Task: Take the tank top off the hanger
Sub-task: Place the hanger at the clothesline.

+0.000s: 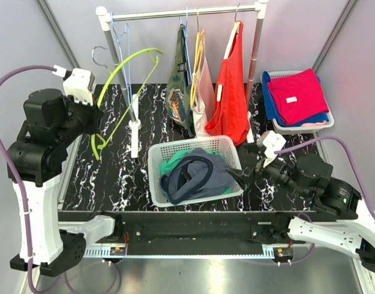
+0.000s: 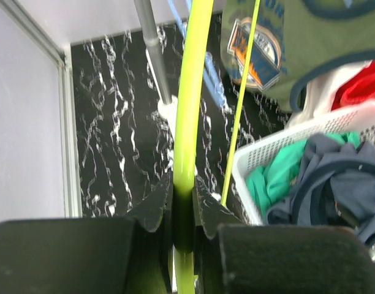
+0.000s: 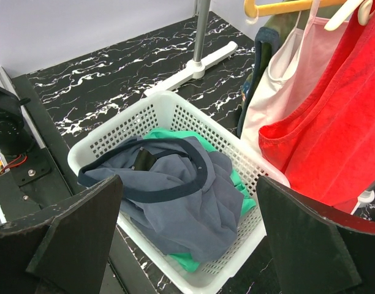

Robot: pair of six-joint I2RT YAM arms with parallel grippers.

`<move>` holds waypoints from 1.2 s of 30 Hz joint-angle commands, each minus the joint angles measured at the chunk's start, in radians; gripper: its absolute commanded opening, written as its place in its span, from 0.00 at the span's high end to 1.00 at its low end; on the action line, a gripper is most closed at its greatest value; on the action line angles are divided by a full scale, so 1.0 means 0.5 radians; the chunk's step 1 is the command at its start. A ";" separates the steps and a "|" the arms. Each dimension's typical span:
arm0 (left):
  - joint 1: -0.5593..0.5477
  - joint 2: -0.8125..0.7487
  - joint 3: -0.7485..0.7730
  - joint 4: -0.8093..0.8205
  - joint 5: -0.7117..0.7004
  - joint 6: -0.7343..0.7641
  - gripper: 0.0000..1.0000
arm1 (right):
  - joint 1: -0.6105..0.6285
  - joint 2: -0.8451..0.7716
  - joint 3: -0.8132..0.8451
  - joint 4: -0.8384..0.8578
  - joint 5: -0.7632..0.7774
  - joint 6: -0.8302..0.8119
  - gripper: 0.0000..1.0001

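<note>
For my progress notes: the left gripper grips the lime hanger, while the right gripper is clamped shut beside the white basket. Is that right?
Not quite. The right gripper is wide open, not clamped shut. The right wrist view shows its two fingers spread far apart, with the white basket between them. The rest holds: the left gripper does grip the lime hanger.

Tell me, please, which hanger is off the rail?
The lime-green hanger, bare and clamped in the left gripper; the others hang from the rail.
</note>
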 commanded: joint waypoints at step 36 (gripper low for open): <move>-0.681 0.871 0.812 0.579 -1.180 0.430 1.00 | -0.001 0.016 -0.035 0.063 -0.033 0.064 0.00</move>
